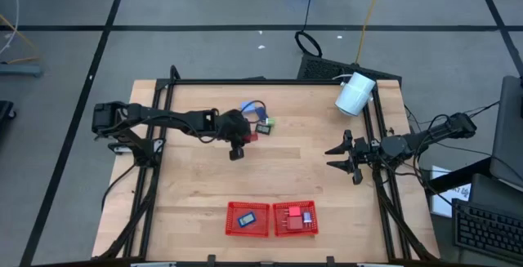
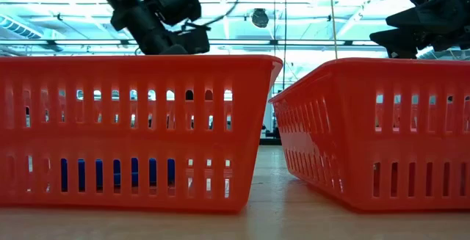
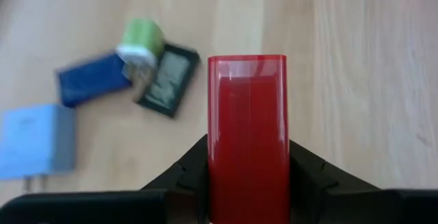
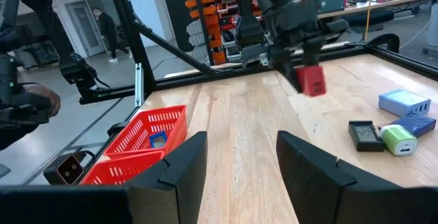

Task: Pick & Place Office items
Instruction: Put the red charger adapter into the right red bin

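Near trays: two red mesh trays [image 1: 248, 233] sit side by side at the table's near edge; the left one holds a dark blue piece [image 1: 247, 218], the right one red pieces [image 1: 292, 216].
My left gripper [image 3: 248, 172]: jaws clamped on a red block [image 3: 248, 135], lifted clear of the wood, mid-table left of centre.
Risk, grip: the block stands tall above my fingertips, so a fast swing could tip it or let it slip free.
Risk, drop: releasing too high over the trays may bounce it out or into the wrong tray.
My right gripper [image 4: 236, 157]: jaws apart, empty, waiting at the right edge.
Far cluster: light blue piece [image 3: 35, 140], dark blue piece [image 3: 90, 79], green piece [image 3: 140, 42] and black piece [image 3: 168, 79] lie together beyond me, not yet moved.
Risk, cluster: they lie touching, so a later pick may nudge neighbours.
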Motion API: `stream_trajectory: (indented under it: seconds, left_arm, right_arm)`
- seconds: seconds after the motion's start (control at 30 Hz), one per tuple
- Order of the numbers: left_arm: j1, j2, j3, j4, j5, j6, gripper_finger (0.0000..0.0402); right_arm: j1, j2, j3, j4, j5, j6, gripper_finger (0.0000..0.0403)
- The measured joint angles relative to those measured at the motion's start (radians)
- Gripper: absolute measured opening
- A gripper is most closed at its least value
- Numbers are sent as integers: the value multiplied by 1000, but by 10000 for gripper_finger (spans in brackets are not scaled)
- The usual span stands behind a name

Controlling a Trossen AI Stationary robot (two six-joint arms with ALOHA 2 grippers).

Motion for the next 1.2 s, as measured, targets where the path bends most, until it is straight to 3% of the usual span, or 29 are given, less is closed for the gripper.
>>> stream_trajectory:
  seconds: [0.43,0.67,1.2]
  left_arm:
    - [60,-184,-282,367,19,-134,121]
    - [-6,-174,-300,673,97,-107,121]
    - [-59,-171,-300,634,23,-162,121]
  right_arm:
    - [0,46,-1,8,20,0,166]
    - [-3,163,-123,413,133,-57,166]
    - [-115,508,10,516,113,-71,166]
